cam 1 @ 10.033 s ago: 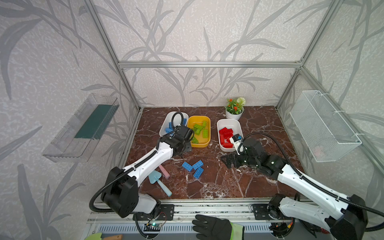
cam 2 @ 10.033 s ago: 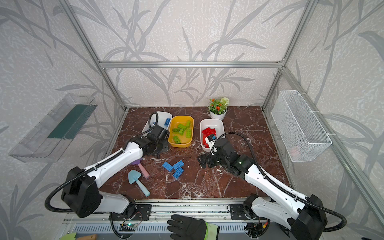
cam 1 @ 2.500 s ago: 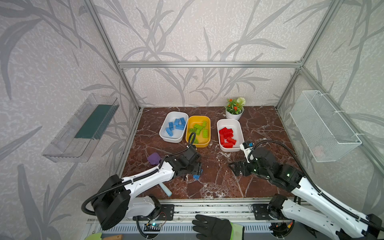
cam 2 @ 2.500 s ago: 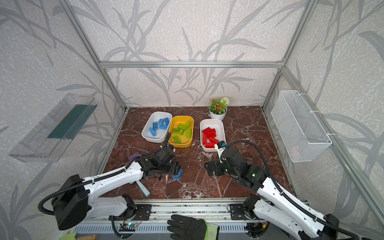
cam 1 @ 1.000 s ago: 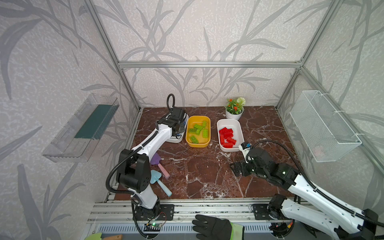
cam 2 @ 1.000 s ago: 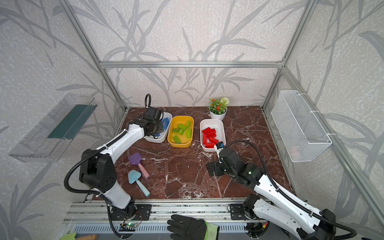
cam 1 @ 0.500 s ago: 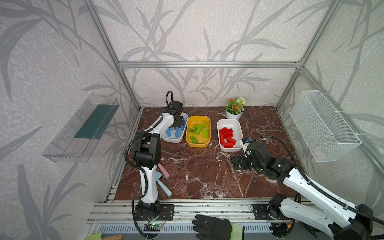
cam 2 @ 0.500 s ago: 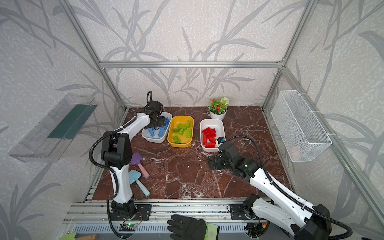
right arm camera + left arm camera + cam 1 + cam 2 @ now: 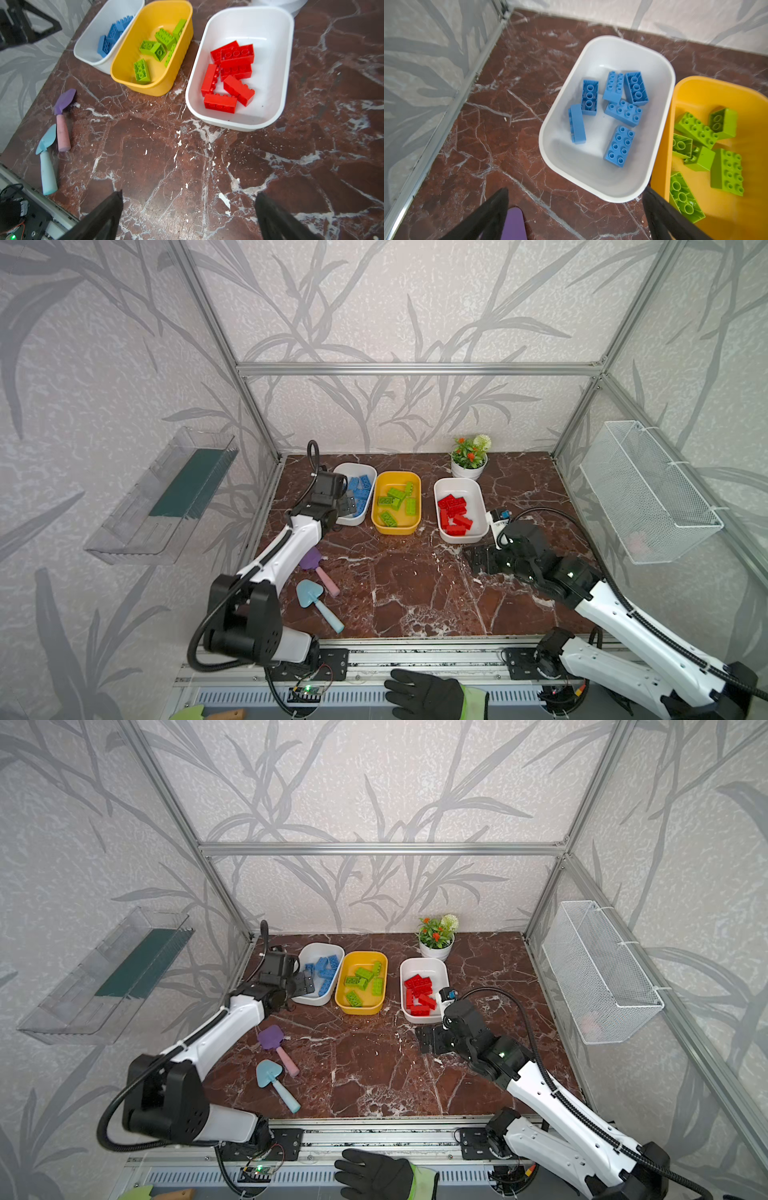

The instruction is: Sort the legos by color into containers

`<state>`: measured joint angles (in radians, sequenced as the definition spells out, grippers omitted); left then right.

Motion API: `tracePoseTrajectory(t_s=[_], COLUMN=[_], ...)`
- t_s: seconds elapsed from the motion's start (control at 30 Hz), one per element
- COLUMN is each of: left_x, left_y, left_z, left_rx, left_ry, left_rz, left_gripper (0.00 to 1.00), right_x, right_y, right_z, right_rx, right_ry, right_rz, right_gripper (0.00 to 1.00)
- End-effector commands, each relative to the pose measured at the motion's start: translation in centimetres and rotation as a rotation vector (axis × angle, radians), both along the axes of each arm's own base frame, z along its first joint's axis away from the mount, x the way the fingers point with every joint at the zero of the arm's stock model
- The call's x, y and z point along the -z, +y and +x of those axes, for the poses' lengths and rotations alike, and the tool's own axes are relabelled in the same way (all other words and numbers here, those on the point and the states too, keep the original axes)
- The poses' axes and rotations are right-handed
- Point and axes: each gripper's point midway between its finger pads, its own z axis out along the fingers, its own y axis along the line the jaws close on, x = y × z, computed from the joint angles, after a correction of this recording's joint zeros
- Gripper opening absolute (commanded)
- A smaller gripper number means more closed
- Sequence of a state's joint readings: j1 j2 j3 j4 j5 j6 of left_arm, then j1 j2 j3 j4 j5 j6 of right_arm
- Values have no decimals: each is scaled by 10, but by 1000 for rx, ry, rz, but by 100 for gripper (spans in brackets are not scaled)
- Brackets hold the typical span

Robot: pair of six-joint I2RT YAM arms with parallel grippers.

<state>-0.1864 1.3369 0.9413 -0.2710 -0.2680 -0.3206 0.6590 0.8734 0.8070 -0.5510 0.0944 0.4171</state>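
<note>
This is a robotics lab test cell, not a lived-in room. An aluminium frame boxes in a small stage, its panels papered with grey leaf-print wallpaper and its floor a marble-patterned tabletop. Two white-and-black robot arms, the left arm and the right arm, are mounted on a slotted metal rail along the front. Below it sits a bare circuit board with a green light. A black work glove rests at the front edge.
</note>
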Motion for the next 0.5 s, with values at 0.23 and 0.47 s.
tracePoseTrajectory(t_s=[0.23,0.47], left_x=[-7,8], left_y=[36,49], left_z=[-43,-36], left_rx=[-62,-113], left_ry=[-274,-303], left_rz=[177,259], left_gripper=[99,99], right_x=[19,30], right_y=[-31,-49], right_z=[2,14], right_rx=[36,95], right_ry=[-79,-253], right_rz=[-165,-223], right_gripper=[99,99])
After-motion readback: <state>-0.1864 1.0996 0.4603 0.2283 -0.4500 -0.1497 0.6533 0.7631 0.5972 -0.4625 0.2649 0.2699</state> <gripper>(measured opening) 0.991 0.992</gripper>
